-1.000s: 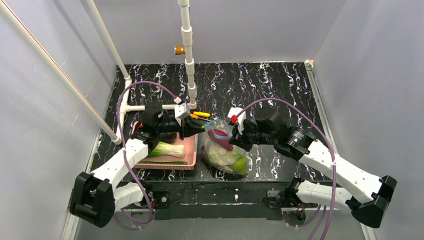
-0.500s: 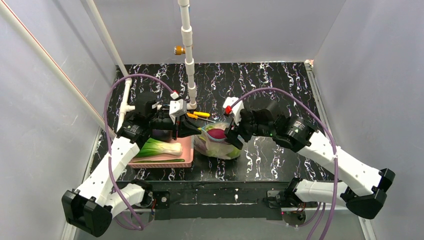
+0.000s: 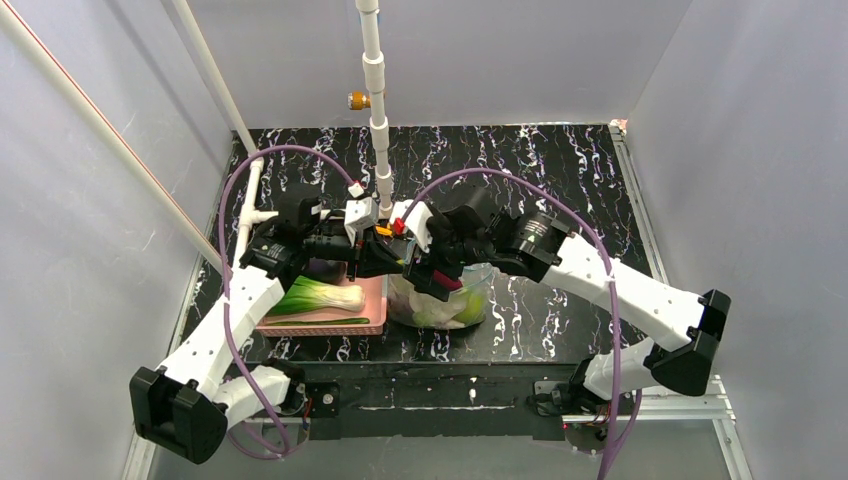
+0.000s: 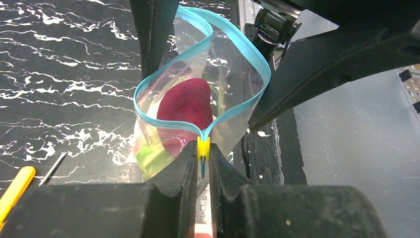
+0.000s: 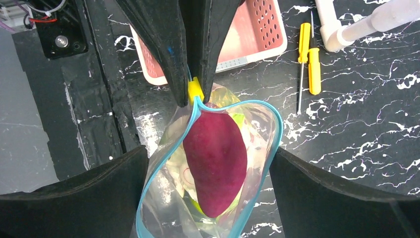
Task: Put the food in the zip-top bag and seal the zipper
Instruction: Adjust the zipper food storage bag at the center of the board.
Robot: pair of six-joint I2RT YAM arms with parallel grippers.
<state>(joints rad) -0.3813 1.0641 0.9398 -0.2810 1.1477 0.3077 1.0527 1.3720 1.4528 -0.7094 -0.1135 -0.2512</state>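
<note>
The zipper (image 5: 280, 131) pinched by left fingers (image 4: 171, 173), right fingers (image 5: 341, 193) spread, the gaping zip-top bag (image 5: 163, 198) may be toppled by a tug.

The zip-top bag (image 3: 475, 300) stands on the table (image 3: 560, 170) near the front edge, mouth upward. Inside it, the oblong piece (image 5: 216, 158) lies on top of the other food (image 4: 146, 156). The basket (image 3: 330, 327) sits just beside the bag at 9 o'clock, with the leafy head (image 3: 322, 297) in it. The screwdrivers (image 5: 313, 64) lie on the table at the bag's 11 o'clock, behind the basket. The left gripper (image 4: 203, 158) meets the zipper (image 5: 280, 130) end at 9 o'clock. The right gripper (image 5: 208, 153) hangs over the bag from 3 o'clock, jaws either side of the mouth
</note>
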